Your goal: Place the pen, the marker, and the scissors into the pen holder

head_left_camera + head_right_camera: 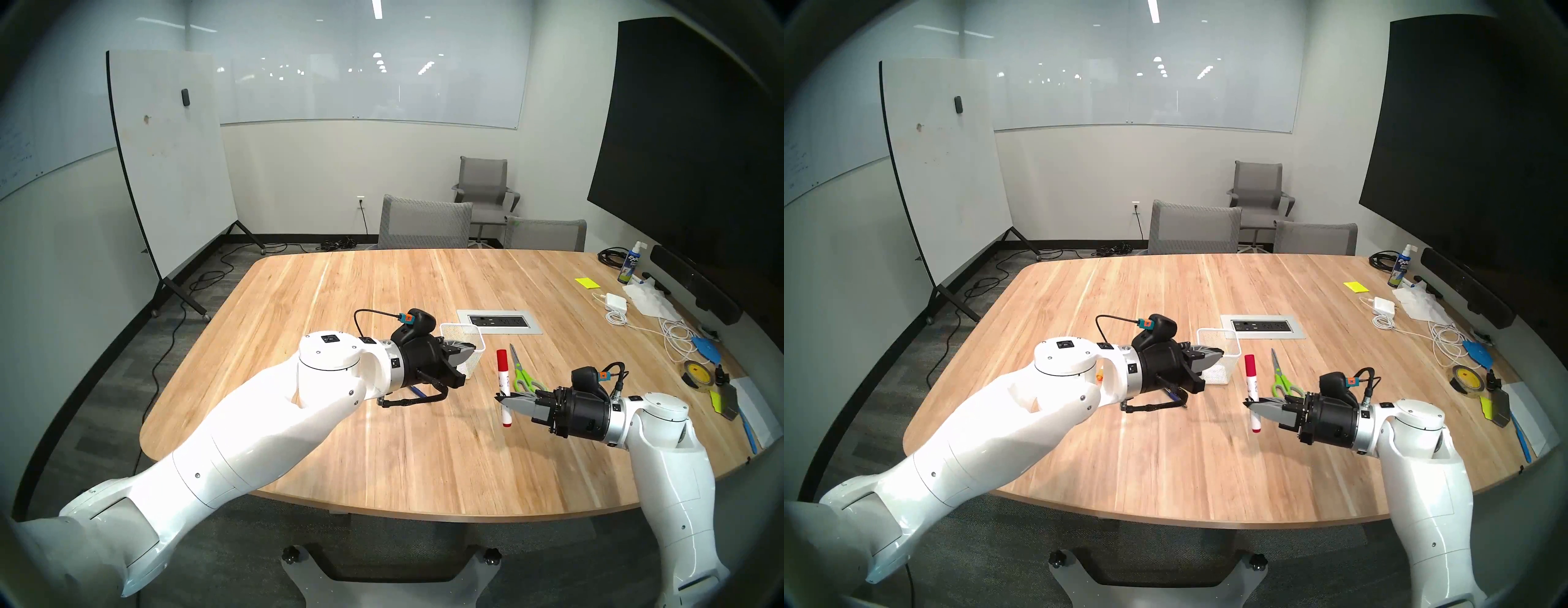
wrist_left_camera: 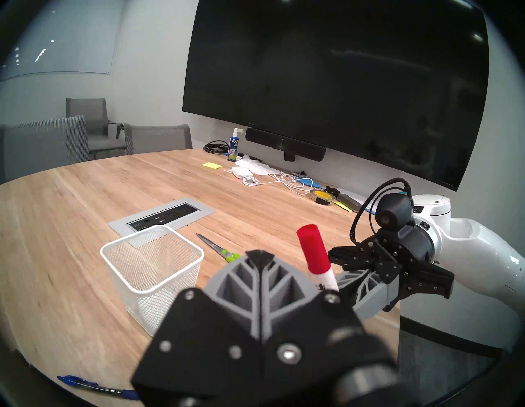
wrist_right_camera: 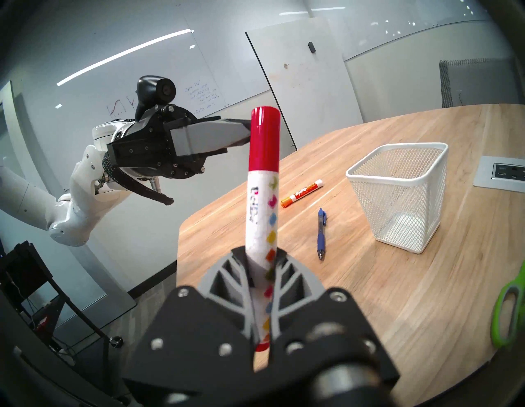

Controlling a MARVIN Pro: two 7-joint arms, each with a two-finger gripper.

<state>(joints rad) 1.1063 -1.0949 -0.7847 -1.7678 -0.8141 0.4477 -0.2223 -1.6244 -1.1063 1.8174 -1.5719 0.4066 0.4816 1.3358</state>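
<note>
1. Right gripper (image 1: 500, 398): fingers closed around the lower barrel of the red-capped marker (image 3: 262, 182). The marker is held lifted above the table (image 1: 382, 446), roughly upright with the red cap uppermost; a column of coloured shapes is printed on its white body.

2. Left gripper (image 1: 473, 347): raised off the table, both fingers brought together with nothing seen between them. It is positioned beside the near-left wall of the pen holder.

3. Pen (image 3: 321, 233): slim, blue, laid flat on the wood, untouched. It is seen in the right wrist view between the held marker and the pen holder; in the head views it is mostly hidden beneath the left wrist.

4. Orange-capped marker (image 3: 302, 197): laid flat on the table beyond the pen, near the table's left edge, apart from both grippers.

5. Scissors (image 1: 521, 369): lime-green handles toward the robot, blades closed and pointed away. They are laid flat just right of the held marker.

6. Pen holder (image 2: 153, 267): white wire mesh, upright; no contents are visible through the mesh.

7. Power outlet panel (image 1: 498, 321): recessed in the tabletop, just behind the pen holder.

8. Spray bottle (image 1: 629, 267): stood at the far right edge, among cables and papers.
</note>
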